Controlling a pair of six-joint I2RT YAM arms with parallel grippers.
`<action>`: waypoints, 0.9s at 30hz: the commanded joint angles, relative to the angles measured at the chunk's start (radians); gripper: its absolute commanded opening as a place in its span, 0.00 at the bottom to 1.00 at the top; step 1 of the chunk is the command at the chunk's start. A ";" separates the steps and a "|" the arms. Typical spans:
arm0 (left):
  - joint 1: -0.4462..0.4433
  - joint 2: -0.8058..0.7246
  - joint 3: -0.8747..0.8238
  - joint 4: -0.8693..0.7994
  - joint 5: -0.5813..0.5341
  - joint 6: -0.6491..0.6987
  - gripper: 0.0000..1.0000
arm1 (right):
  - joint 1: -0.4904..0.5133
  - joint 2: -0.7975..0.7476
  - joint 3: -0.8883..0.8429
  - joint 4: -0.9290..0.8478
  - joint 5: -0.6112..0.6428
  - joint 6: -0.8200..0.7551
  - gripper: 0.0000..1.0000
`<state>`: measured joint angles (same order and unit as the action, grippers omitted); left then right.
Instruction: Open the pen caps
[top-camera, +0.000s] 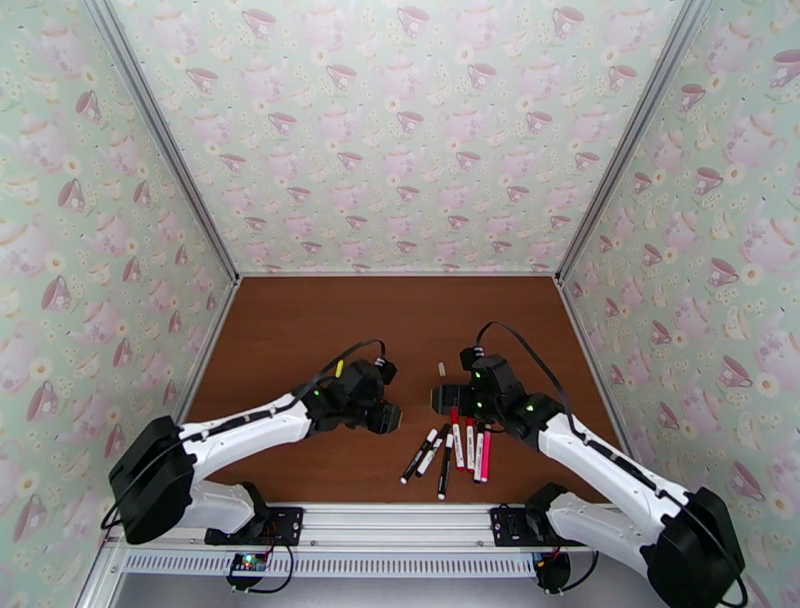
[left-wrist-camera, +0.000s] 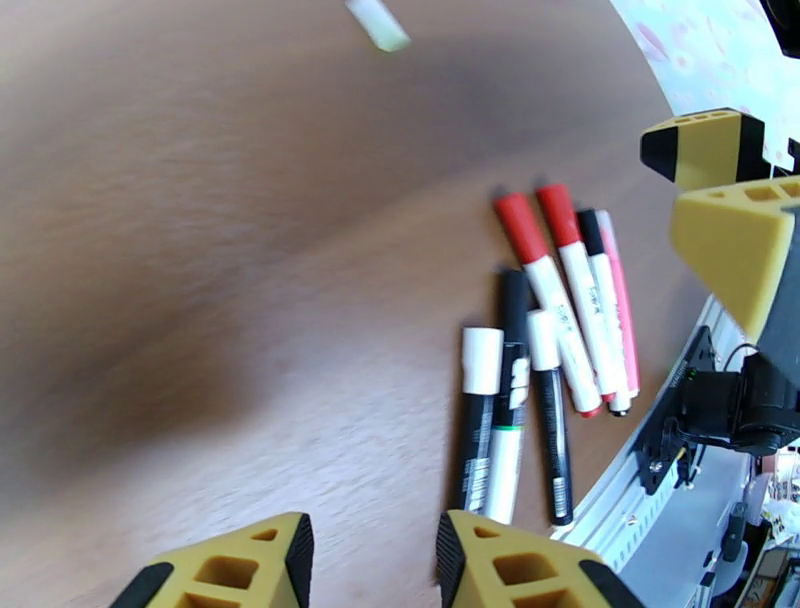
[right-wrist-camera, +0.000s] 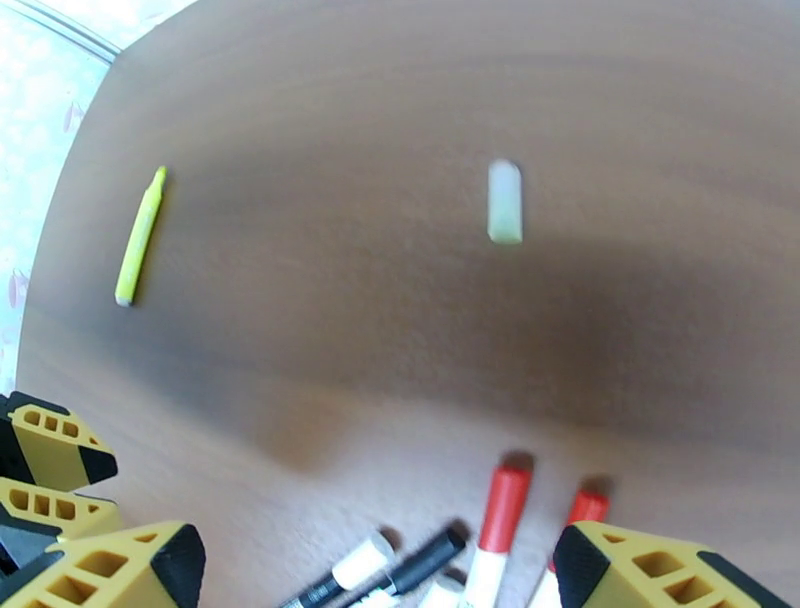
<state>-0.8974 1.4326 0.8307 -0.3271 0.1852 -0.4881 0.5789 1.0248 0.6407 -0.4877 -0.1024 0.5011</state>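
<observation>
Pens (top-camera: 455, 447) just base-side of right gripper (right-wrist-camera: 375, 565), right of left gripper (left-wrist-camera: 375, 550)

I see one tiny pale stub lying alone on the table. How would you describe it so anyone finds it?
Start at the brown table and find the bunch of pens near its front edge. Just beyond them, toward the back wall, lies the pale yellowish cap, alone. It is far shorter than any pen and touches nothing.
</observation>
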 joint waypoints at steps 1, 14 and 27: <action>-0.057 0.076 0.036 0.035 -0.034 -0.043 0.40 | 0.007 -0.031 -0.028 -0.044 -0.031 -0.001 0.99; -0.190 0.280 0.137 0.025 -0.120 -0.039 0.39 | 0.007 -0.087 -0.061 -0.096 -0.132 0.006 1.00; -0.206 0.346 0.197 -0.003 -0.107 -0.030 0.37 | 0.006 -0.095 -0.069 -0.105 -0.110 0.030 1.00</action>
<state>-1.0962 1.7569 1.0080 -0.3267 0.0696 -0.5171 0.5808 0.9237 0.5816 -0.5758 -0.2146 0.5198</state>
